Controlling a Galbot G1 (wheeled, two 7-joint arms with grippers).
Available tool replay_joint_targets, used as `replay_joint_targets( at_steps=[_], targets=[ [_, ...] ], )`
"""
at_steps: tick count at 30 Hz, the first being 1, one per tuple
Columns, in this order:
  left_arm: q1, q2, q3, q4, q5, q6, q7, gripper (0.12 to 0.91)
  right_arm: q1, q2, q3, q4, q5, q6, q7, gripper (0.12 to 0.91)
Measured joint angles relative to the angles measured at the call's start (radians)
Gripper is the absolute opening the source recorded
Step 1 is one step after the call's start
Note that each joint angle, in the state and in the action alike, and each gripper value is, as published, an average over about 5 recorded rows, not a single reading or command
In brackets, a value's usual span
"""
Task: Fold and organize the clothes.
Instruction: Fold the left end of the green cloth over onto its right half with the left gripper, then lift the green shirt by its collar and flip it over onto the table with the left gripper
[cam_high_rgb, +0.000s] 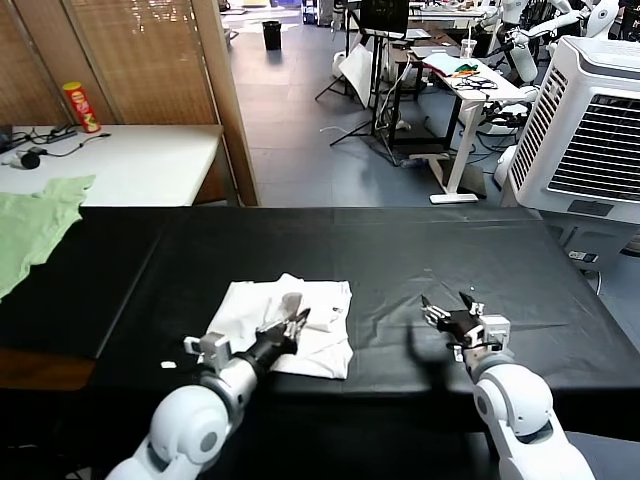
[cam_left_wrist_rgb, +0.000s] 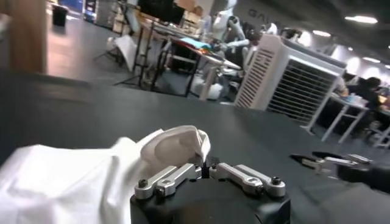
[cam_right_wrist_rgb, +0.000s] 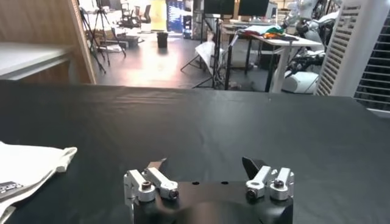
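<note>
Big workshop room w/ desks, a white cooler fan box (cam_high_rgb: 600, 120) at the back right, and a long table under a black cloth (cam_high_rgb: 400, 260) right in front of the robot. The cloth is smooth and dark, w/ a few soft wrinkles.

The white T-shirt (cam_high_rgb: 320, 345) lies on the black cloth, near the front edge, a bit left of the middle. It's soft cotton, already folded into a small lumpy square, w/ a bit of black print peeking out on its right side. Its long side runs left to right.

The left gripper (cam_high_rgb: 292, 326) is right on the shirt, jaws pinched tight on a fold of it. In the left wrist view a puffy white hump of cloth (cam_left_wrist_rgb: 183, 143) stands up at the fingertips, so the fold is lifted a little.

The right gripper (cam_high_rgb: 452, 318) sits apart on bare cloth, jaws spread wide, holding nothing. The shirt lies to its left, w/ a gap between.

So the left arm is the nearer one by far. My guess: the next fold goes across, from the left side toward the right, and the pinched edge must stay flat or it'll bunch.

A pale green garment (cam_high_rgb: 35, 225) lies far left, not part of the job.
</note>
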Motion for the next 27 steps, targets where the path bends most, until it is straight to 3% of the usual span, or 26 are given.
replay_joint_targets(
  at_steps=[9,12,17,20,23,27],
  targets=[
    [-0.007,-0.061,0.02,0.05,0.048,-0.017,0.004,0.166,0.015,-0.008,-0.022,-0.004,0.0,0.031,-0.042,0.798],
    [-0.01,-0.085,0.03,0.064,0.029,-0.025,0.004,0.28,0.028,-0.014,-0.04,-0.011,0.001,0.043,-0.063,0.798],
    [-0.031,-0.109,0.046,0.072,-0.04,-0.028,-0.009,0.565,0.061,-0.032,-0.088,-0.015,0.021,0.058,-0.111,0.798],
    [-0.029,-0.099,0.035,0.051,-0.024,-0.037,-0.001,0.712,0.092,-0.046,-0.135,-0.024,0.031,0.071,-0.147,0.798],
    [-0.014,-0.065,0.0,0.02,0.025,-0.057,0.014,0.785,0.127,-0.051,-0.191,-0.035,0.025,0.077,-0.179,0.798],
    [0.02,-0.003,-0.077,-0.011,0.08,-0.074,0.013,0.797,0.158,-0.051,-0.271,-0.04,-0.009,0.083,-0.226,0.798]
  ],
)
